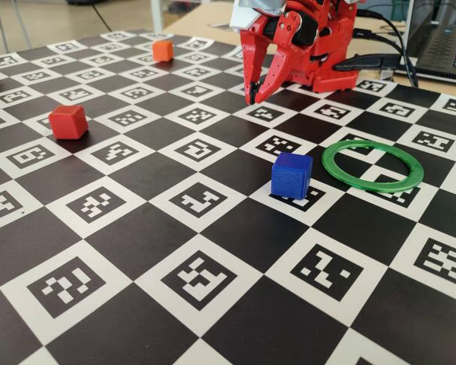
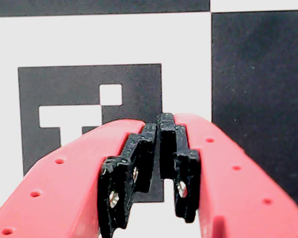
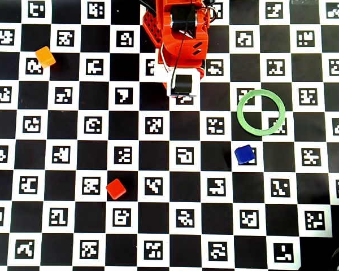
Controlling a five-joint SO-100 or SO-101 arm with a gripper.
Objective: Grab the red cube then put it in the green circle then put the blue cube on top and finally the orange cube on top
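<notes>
The red cube [image 1: 68, 122] [image 3: 116, 188] sits alone on the checkered mat, at the left in the fixed view. The orange cube [image 1: 163, 51] [image 3: 45, 56] stands farther back on the left. Next to the flat green circle [image 1: 374, 185] [image 3: 240, 110] stands the blue cube [image 1: 292, 174] [image 3: 244, 154], outside the ring, whose middle is bare. My gripper [image 1: 252, 97] [image 2: 159, 121] points down near the arm's base, well away from all three cubes. It is shut with nothing between its fingers. The wrist view shows only mat under the tips.
The red arm base [image 1: 319, 46] [image 3: 178, 34] stands at the back edge of the marker-printed mat [image 1: 213, 304]. A laptop [image 1: 444, 46] and black cables [image 1: 380, 61] lie behind it on the right.
</notes>
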